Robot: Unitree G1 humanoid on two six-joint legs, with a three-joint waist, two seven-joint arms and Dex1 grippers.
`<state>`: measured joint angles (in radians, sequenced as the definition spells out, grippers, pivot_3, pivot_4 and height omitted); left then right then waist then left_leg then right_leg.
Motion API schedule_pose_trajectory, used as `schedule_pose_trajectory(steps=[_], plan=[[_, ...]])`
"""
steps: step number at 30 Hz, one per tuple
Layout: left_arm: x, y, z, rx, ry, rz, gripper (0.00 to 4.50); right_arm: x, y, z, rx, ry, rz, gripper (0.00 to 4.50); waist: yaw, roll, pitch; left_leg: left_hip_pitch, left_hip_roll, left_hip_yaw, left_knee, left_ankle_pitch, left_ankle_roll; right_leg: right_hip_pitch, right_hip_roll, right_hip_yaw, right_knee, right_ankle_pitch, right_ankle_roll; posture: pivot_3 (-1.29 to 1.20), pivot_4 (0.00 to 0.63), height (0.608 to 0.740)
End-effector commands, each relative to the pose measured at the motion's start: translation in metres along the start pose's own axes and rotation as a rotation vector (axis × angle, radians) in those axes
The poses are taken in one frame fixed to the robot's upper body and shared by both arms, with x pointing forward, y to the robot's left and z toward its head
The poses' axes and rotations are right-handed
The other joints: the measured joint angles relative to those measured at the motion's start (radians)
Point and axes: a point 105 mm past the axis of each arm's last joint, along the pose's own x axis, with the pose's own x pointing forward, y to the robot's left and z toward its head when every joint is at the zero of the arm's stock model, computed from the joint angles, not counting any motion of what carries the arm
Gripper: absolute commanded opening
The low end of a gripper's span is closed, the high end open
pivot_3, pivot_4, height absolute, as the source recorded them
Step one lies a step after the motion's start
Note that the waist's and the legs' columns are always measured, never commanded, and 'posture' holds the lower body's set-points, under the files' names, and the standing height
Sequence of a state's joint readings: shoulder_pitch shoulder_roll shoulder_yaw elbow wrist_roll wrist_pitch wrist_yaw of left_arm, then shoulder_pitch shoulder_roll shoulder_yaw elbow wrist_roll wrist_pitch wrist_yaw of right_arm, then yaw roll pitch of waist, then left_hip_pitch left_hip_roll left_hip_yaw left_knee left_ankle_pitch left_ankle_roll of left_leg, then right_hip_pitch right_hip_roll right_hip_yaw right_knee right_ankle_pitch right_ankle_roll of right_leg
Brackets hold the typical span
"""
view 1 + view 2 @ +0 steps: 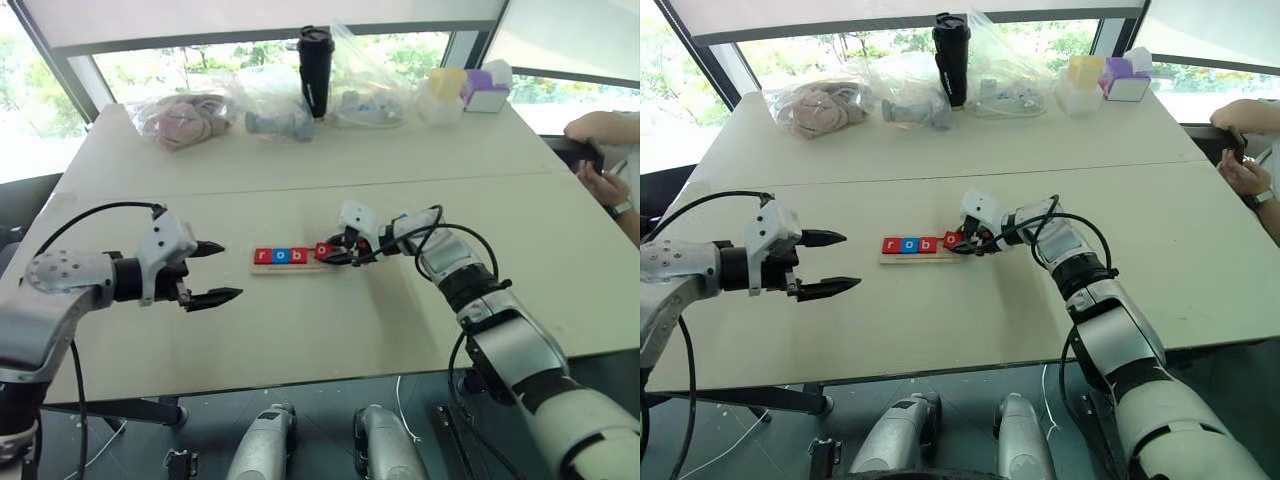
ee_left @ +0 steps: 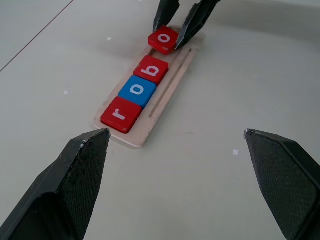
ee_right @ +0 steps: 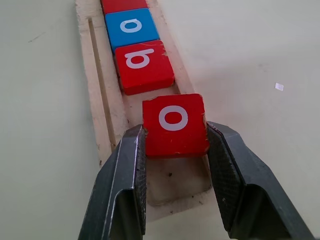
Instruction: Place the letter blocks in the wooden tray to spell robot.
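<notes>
The wooden tray (image 1: 287, 269) lies mid-table. It holds a red "r" block (image 2: 121, 114), a blue "o" block (image 2: 138, 90) and a red "b" block (image 2: 151, 69) in a row from its left end. My right gripper (image 3: 175, 131) is shut on a red "o" block (image 3: 175, 125), held over the tray's slot just past the "b"; whether it touches the tray floor I cannot tell. My left gripper (image 1: 232, 270) hangs open and empty a short way left of the tray, pointing at it.
Along the table's far edge stand clear plastic bags (image 1: 185, 118), a black tumbler (image 1: 315, 70) and small yellow and purple boxes (image 1: 465, 88). A person's hands with a dark device (image 1: 600, 165) rest at the right edge.
</notes>
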<state>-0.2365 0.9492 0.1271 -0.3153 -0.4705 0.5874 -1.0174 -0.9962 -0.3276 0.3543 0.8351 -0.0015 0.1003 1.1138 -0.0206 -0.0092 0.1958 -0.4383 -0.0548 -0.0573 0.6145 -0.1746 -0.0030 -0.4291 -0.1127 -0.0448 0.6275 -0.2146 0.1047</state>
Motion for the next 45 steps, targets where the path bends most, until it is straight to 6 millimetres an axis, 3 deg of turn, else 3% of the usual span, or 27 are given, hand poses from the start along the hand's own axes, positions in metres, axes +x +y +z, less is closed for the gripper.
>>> schedule_pose_trajectory(steps=[1, 17, 23, 24, 32, 37, 45], plan=[[-0.008, 0.002, 0.009, 0.026, -0.023, 0.038, 4.5, 0.001, -0.002, 0.013, -0.044, -0.026, 0.013, 1.15, 0.0, 0.0, 0.0, 0.001, 0.0, 0.0, 0.0, 0.0, 0.0, 0.0, 0.0, 0.0, 0.001, 0.0, 0.0, 0.0, 0.15, 0.74], [-0.003, 0.001, 0.007, 0.029, -0.016, 0.046, 4.5, 0.006, -0.004, 0.02, -0.057, -0.032, 0.033, 1.15, 0.0, 0.0, 0.0, 0.002, 0.0, 0.001, -0.001, 0.001, -0.001, 0.0, 0.001, 0.002, 0.002, 0.0, 0.0, 0.0, 0.15, 0.74], [-0.002, 0.001, 0.007, 0.026, -0.022, 0.05, 4.5, 0.006, -0.007, 0.025, -0.072, -0.04, 0.022, 4.22, 0.0, 0.0, 0.0, 0.002, 0.0, 0.001, -0.001, 0.001, -0.002, 0.0, 0.001, 0.002, 0.002, 0.0, 0.0, 0.0, 0.15, 0.74], [-0.002, 0.001, 0.007, 0.026, -0.022, 0.052, 4.5, 0.006, -0.008, 0.029, -0.075, -0.053, 0.017, 4.44, 0.0, 0.0, 0.0, 0.002, 0.0, 0.001, -0.001, 0.001, -0.002, 0.0, 0.001, 0.002, 0.002, 0.0, 0.0, 0.0, 0.15, 0.74], [-0.002, 0.001, 0.006, 0.026, -0.022, 0.059, 4.5, -0.013, -0.027, 0.055, -0.131, -0.143, -0.09, 4.44, 0.0, 0.0, 0.0, 0.002, 0.0, 0.001, -0.001, 0.001, -0.002, 0.0, 0.001, 0.003, 0.002, 0.0, 0.0, 0.0, 0.15, 0.74], [-0.001, 0.001, 0.004, 0.025, -0.022, 0.061, 4.5, -0.029, -0.025, 0.029, -0.249, -0.028, -0.106, 4.44, 0.006, 0.0, 0.0, 0.002, 0.0, 0.001, -0.001, 0.001, -0.002, 0.0, 0.0, 0.003, 0.002, 0.0, 0.0, 0.0, 0.15, 0.74], [0.002, 0.002, 0.006, 0.028, -0.028, 0.057, 4.5, -0.024, -0.024, 0.012, -0.227, 0.006, -0.156, 4.44, -0.007, 0.001, 0.0, 0.002, 0.0, 0.002, -0.001, 0.001, -0.002, -0.001, 0.001, 0.003, 0.003, 0.0, 0.0, 0.0, 0.15, 0.74]])
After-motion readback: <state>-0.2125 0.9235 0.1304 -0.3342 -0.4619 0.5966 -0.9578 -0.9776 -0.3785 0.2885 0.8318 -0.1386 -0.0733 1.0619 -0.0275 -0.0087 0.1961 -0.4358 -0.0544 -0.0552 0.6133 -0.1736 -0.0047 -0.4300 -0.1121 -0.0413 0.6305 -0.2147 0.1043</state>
